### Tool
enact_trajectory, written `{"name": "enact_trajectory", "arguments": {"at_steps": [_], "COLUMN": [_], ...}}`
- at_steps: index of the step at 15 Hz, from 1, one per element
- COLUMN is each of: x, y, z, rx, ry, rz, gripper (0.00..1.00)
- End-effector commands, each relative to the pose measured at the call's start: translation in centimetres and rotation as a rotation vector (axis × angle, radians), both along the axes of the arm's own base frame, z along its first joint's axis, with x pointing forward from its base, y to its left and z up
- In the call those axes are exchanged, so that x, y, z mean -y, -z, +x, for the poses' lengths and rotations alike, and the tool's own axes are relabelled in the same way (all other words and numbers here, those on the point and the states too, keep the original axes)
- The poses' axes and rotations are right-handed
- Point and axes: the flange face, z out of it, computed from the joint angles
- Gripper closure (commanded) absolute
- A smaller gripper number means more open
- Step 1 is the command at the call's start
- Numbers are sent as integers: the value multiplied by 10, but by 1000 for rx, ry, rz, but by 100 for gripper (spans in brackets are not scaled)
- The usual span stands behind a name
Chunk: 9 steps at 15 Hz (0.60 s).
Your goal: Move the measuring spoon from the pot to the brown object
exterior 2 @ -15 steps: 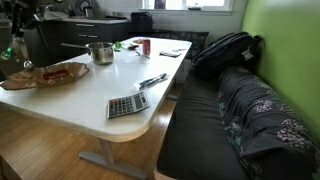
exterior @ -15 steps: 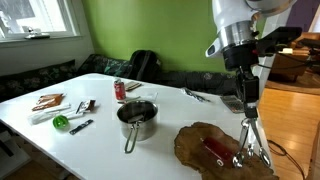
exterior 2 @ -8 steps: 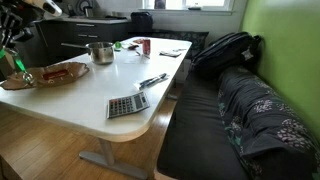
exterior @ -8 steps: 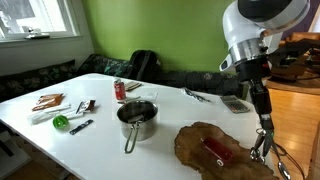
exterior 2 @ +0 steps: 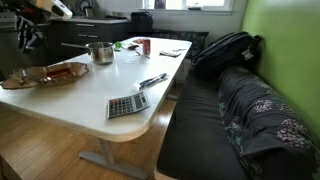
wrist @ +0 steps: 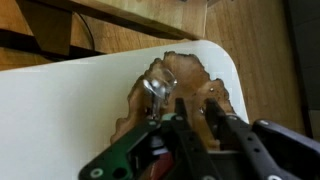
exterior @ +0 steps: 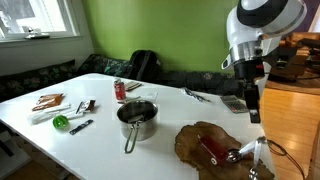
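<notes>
The measuring spoon (exterior: 243, 154) lies on the right end of the brown slab (exterior: 200, 140), next to a flat red block (exterior: 213, 150). In the wrist view its silvery bowl (wrist: 157, 86) rests on the slab (wrist: 195, 75), and its handle is silvery too. My gripper (wrist: 197, 108) is open and empty, hovering above the slab just beside the spoon. In both exterior views it hangs above the slab's end (exterior: 252, 104) (exterior 2: 28, 38). The steel pot (exterior: 137, 119) stands mid-table with its handle towards the front; it also shows in an exterior view (exterior 2: 100, 52).
A red can (exterior: 120, 90) stands behind the pot. A black-handled tool with a green round piece (exterior: 63, 122) and reddish pieces on white paper (exterior: 48, 102) lie at the left. A calculator (exterior 2: 127, 104) lies near the table edge. A couch with a backpack (exterior 2: 225, 52) runs alongside.
The gripper held the spoon down at the slab's end, then let it go. The spoon now lies on the slab and the jaws are empty.
</notes>
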Motion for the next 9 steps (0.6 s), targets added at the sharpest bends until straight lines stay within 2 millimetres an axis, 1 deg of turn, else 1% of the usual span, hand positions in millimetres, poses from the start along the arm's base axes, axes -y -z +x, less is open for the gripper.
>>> {"name": "enact_trajectory", "arguments": {"at_steps": [1, 3, 5, 6, 7, 8, 9], "x": [-1, -10, -30, -44, -59, -38, -48], "y": [-13, -32, -65, -87, -107, -74, -87], "z": [20, 34, 45, 46, 45, 51, 52], "rx": [95, 186, 277, 308, 329, 289, 311], "ry": [33, 9, -45, -89, -139, -90, -98], "rz": [-87, -165, -240, -274, -310, -244, -249], "gripper": [39, 24, 8, 1, 0, 0, 4]}}
